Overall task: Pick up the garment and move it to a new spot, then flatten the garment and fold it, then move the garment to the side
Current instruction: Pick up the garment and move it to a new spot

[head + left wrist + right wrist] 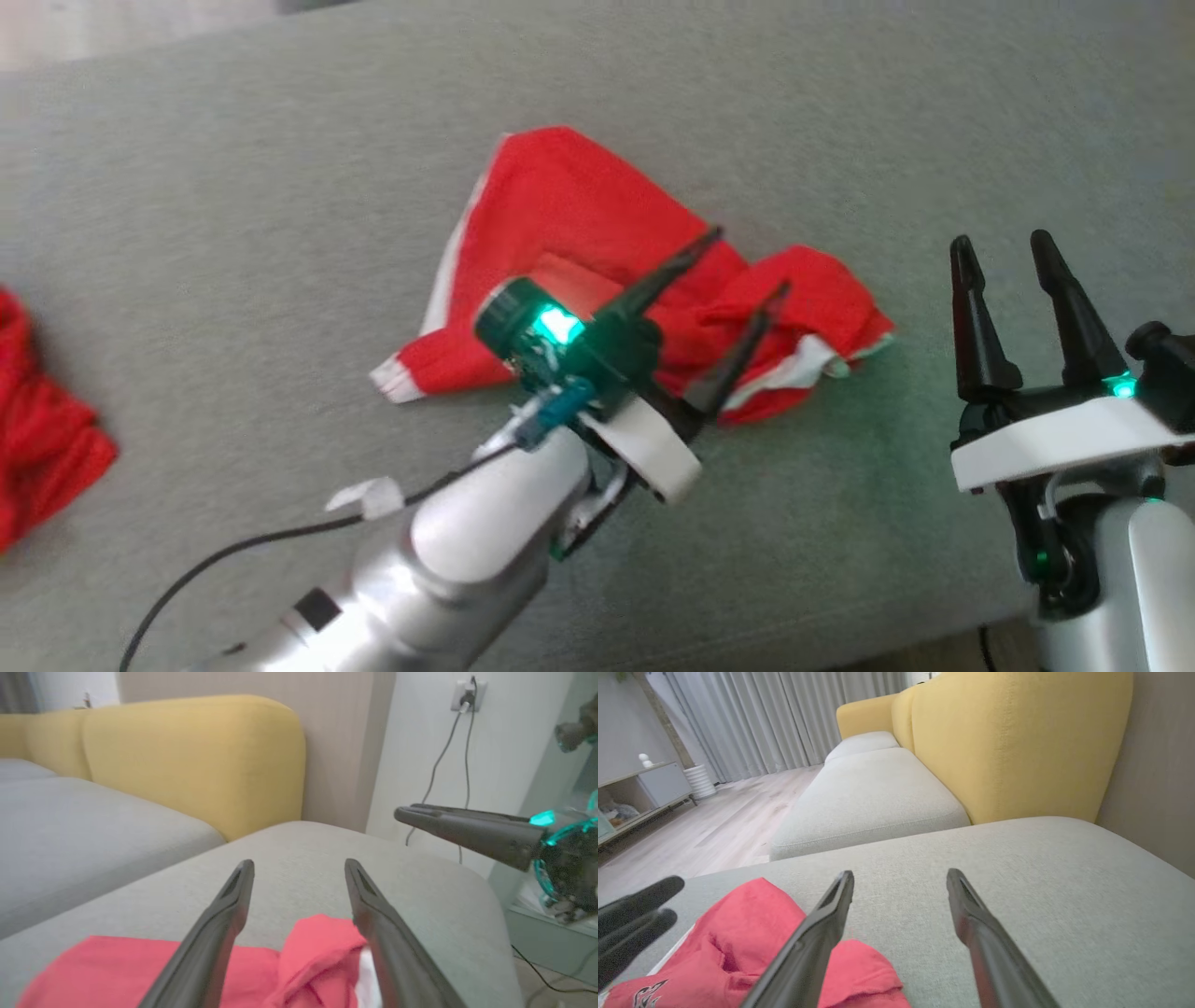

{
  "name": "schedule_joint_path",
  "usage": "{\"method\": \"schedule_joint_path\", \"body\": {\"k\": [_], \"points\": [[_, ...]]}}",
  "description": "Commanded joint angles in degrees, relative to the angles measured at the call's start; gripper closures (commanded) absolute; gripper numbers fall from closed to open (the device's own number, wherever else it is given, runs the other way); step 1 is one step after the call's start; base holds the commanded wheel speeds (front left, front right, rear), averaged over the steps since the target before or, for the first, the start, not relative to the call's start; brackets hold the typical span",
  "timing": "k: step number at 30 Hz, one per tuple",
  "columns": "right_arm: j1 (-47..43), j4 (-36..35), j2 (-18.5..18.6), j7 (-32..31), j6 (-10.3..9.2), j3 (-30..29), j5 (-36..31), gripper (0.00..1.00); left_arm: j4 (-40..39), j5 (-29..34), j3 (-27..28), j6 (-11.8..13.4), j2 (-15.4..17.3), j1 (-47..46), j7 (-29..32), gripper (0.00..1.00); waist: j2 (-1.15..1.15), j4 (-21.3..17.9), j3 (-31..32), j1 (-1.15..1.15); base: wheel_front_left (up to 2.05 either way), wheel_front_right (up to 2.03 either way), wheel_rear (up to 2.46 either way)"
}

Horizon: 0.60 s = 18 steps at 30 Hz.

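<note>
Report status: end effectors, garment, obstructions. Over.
Left end effector open over the red garment, gripping nothing. Right end effector open, off to its right. Garment crumpled on the grey cushion, unfolded. Another red cloth far left, apart.

Bare grey cushion point(280, 233) lies open from ten through two o'clock of the garment point(579, 215). At three o'clock the right gripper point(1001, 241) stands near; another red cloth point(37, 429) sits far at nine.

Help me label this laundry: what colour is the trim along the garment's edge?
White trim on a red garment, clearest in the head view.
</note>
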<state>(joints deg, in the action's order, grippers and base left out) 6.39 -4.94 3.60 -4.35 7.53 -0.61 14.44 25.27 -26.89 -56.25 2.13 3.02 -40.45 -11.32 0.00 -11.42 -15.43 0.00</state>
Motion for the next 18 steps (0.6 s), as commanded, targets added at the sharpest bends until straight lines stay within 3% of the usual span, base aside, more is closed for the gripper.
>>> {"method": "schedule_joint_path", "body": {"k": [1, 10, 18], "points": [[0.7, -2.4, 0.3, -0.4, -0.04, 1.0, -0.5, 0.0, -1.5, -0.8, 2.7, 0.5, 0.9, -1.6, -0.9, 0.0, 0.0, 2.6, 1.9, 0.0, 0.0, 0.0, 0.0], [-1.4, -4.3, 0.8, -2.8, -0.04, 1.4, -1.2, 0.0, -4.1, -3.7, 14.0, 3.5, 12.6, 4.9, -3.6, 0.0, 0.0, 8.8, 4.9, 0.0, 0.0, 0.0, 0.0], [-4.3, -6.1, 1.1, -5.0, -0.04, 0.6, -1.7, 0.0, -10.4, -3.9, 28.2, 5.6, 21.2, 16.0, -3.7, 0.0, 0.0, 12.6, 7.0, 0.0, 0.0, 0.0, 0.0]]}}
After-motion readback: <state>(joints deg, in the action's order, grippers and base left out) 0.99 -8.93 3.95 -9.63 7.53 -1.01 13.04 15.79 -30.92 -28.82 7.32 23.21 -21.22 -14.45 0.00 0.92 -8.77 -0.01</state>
